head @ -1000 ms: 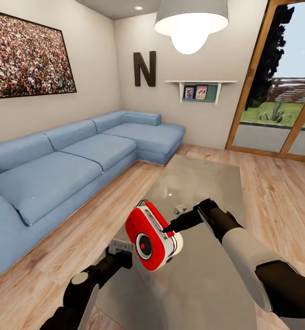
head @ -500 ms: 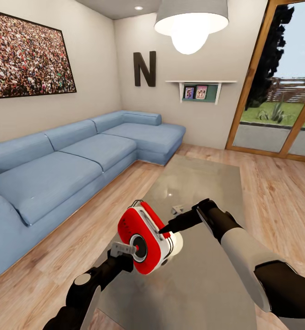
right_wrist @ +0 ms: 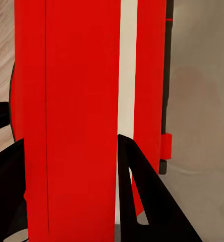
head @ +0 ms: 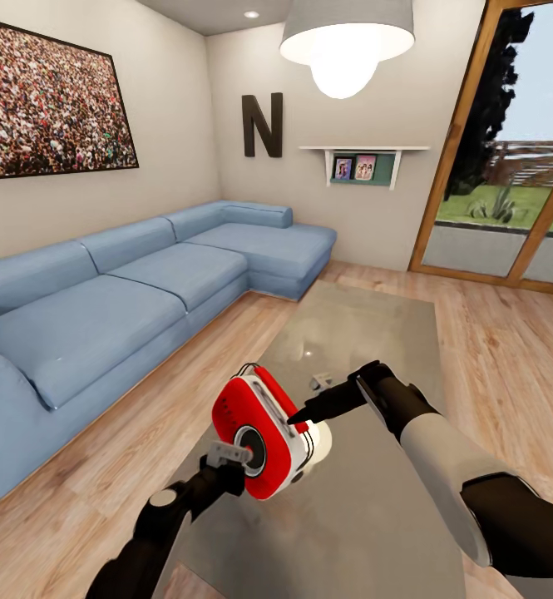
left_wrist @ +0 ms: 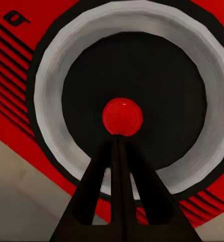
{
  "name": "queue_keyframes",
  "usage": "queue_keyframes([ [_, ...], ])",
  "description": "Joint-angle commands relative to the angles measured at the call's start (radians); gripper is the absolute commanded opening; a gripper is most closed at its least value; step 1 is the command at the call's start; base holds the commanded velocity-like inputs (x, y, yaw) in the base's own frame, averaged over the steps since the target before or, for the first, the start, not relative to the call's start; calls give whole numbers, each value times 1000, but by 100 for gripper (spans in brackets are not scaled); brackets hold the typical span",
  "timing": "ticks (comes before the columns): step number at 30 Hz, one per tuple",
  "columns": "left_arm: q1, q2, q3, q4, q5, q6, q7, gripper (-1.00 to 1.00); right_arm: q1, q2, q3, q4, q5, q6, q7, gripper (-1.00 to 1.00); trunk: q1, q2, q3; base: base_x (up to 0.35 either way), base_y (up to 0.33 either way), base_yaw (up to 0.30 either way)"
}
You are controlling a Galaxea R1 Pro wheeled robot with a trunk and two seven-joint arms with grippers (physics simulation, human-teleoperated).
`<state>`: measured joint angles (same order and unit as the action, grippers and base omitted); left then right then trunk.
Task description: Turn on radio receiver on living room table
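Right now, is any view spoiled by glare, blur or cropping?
Head view: sharp; the pendant lamp is blown out white, and the table top carries a soft sheen. Left wrist view: crisp but so close that the radio receiver is cropped to its dial, with the left gripper shut before the red knob. Right wrist view: the red casing is flat and textureless between the right gripper jaws.

Right arm (head: pixel 451 466): glossy black wrist and elbow segments, pale grey-white smooth forearm shell between them. Right gripper (head: pixel 297 420): thin black tapering fingers (right_wrist: pixel 142 201), flat-sided. Left arm (head: pixel 155 532): black rounded links, grey round cap at joint, pale grey panel along lower link. Left gripper (head: pixel 241 453): small light-grey block at base; black wedge fingers (left_wrist: pixel 99 201), possibly slotted, view too close.
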<state>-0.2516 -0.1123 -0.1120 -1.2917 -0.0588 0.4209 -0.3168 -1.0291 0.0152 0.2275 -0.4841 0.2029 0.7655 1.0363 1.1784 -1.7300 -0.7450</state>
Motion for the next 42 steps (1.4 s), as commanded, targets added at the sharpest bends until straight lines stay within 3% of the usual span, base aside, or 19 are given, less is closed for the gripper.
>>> queue_keyframes([
  [1, -7, -1, 0, 12, -7, 0, 0, -100, 0, 0, -2, -1, -10, 5, 0, -100, 0, 0, 0, 0, 0, 0],
  [17, -32, 1, 2, 26, -16, 1, 5, -100, 0, 0, -1, -1, 0, 6, -14, -100, 0, 0, 0, 0, 0, 0],
  [20, -32, 7, 34, 22, -18, 7, 10, -100, 0, 0, -1, -1, 25, 9, -104, -100, 0, 0, 0, 0, 0, 0],
  [23, -32, 27, 133, 45, -19, 5, 32, -100, 0, 5, -2, -1, 34, 11, -214, -100, 0, 0, 0, 0, 0, 0],
  [25, -31, 40, 224, 81, -18, 2, 43, -100, 0, 9, -2, -1, 35, 12, -255, -100, 0, 0, 0, 0, 0, 0],
  [26, -31, 45, 271, 98, -18, 1, 45, -100, 0, 10, -2, -1, 35, 12, -267, -100, 0, 0, 0, 0, 0, 0],
  [28, -30, 62, 401, 137, -19, 0, 48, -100, 0, 12, -2, -1, 36, 12, -282, -100, 0, 0, 0, 0, 0, 0],
  [33, -28, 99, 575, 242, -19, -1, 50, -100, 0, 14, -2, 1, 36, 12, -297, -100, 0, 0, 0, 0, 0, 0],
  [35, -27, 106, 614, 291, -19, -12, 50, -100, 0, 14, -2, 1, 36, 12, -323, -100, 0, 0, 0, 0, 0, 0],
  [39, -25, 168, 703, 484, -17, -65, 47, -100, 0, 35, -2, 8, 32, 48, -457, -100, 0, 0, 0, 0, 0, 0],
  [42, -25, 181, 718, 530, -15, -68, 46, -100, 0, 41, -2, 10, 31, 82, -487, -100, 0, 0, 0, 0, 0, 0],
])
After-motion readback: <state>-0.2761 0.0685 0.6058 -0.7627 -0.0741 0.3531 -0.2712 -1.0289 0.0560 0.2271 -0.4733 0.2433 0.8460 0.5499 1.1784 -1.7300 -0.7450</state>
